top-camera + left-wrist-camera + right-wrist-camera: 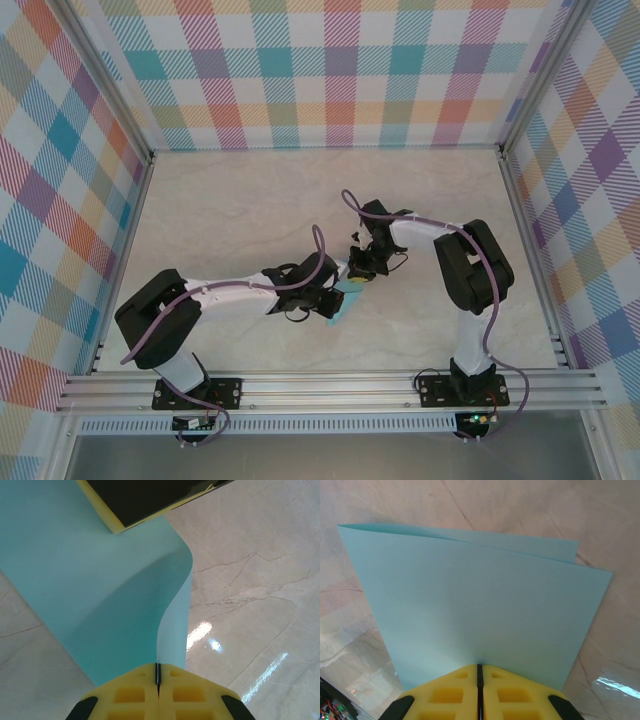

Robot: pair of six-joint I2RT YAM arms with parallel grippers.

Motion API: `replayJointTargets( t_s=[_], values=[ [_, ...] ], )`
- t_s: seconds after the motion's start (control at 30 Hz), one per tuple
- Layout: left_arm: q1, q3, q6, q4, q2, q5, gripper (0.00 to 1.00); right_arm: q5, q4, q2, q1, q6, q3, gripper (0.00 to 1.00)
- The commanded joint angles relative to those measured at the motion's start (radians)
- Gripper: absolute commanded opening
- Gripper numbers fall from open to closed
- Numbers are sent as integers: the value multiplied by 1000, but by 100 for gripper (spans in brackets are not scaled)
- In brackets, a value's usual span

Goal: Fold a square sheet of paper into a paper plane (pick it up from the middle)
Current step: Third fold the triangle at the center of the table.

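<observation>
Square sheet of paper (475,615), light blue and doubled over into two layers, hangs clear of the marbled surface (250,200), just toward 6 o'clock from its middle in the overhead view. We see the right claw (480,672) pressed together on one edge of the fold. In its own wrist view the yellow pads meet at 6 o'clock and the paper fans up toward 12 o'clock, with the back layer peeking out at 1 o'clock. The left claw (157,682) is likewise pinching the square sheet of paper, its pads closed at 6 o'clock of its wrist view. From there the paper curves up toward 11 o'clock, where one of the right claw's fingers (145,500) meets it at 12 o'clock. Overhead, the sheet sits between the two claws, with the left at 9 o'clock and the right at 1 o'clock.
</observation>
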Motion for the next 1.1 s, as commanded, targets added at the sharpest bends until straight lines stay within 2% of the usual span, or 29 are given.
replayJointTargets(
  t_s=[0.0,1.07],
  values=[
    [24,0,23,5,21,33,0,51,-41,43,7,-25,2,9],
    [85,39,104,1,99,77,1,48,-57,46,11,-12,4,10]
  ],
)
